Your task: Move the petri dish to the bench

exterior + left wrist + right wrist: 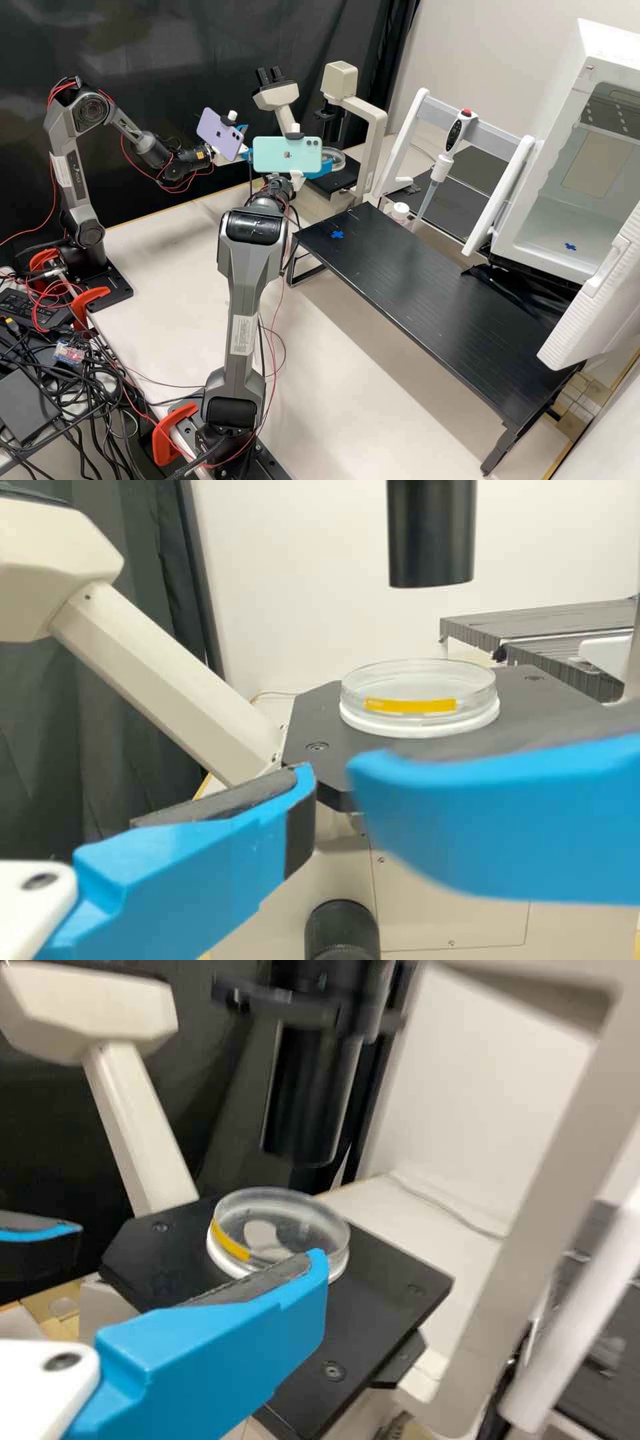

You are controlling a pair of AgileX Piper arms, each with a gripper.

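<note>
two tools, each with fingers apart. left tool [243,129], beside the purple phone [220,135]: spread open, blue finger [190,870] with its dark pad exposed; exact width, can't tell. large blurred blue finger [500,820] also across the left wrist view, in front of the stage; which arm, can't tell. right tool [325,168], beyond the green phone [287,157]: open too, near finger [230,1360] with pad exposed, tip partly over the dish's near edge in the right wrist view; touching or not, can't tell. dark-and-blue fingertip [40,1250] at that view's edge; which arm, can't tell. one petri dish [280,1228]: flat on the microscope stage [370,1315], under the black tube [431,535], clear walls, white base, one yellow strip [410,705] on its side. counts: two arms, two phones, one cream microscope [377,133], one pipette [437,183] with red top, upright at a slant, one small white bottle [399,212] near its tip, one white cabinet [593,160] with door open, two blue crosses, one on the black worktop [427,287], one inside the cabinet. black worktop raised on legs, near the microscope, over one pale worktop [320,393]. three orange clamps [90,303] along the pale edge, by a pile of tangled cables [80,407].
</note>
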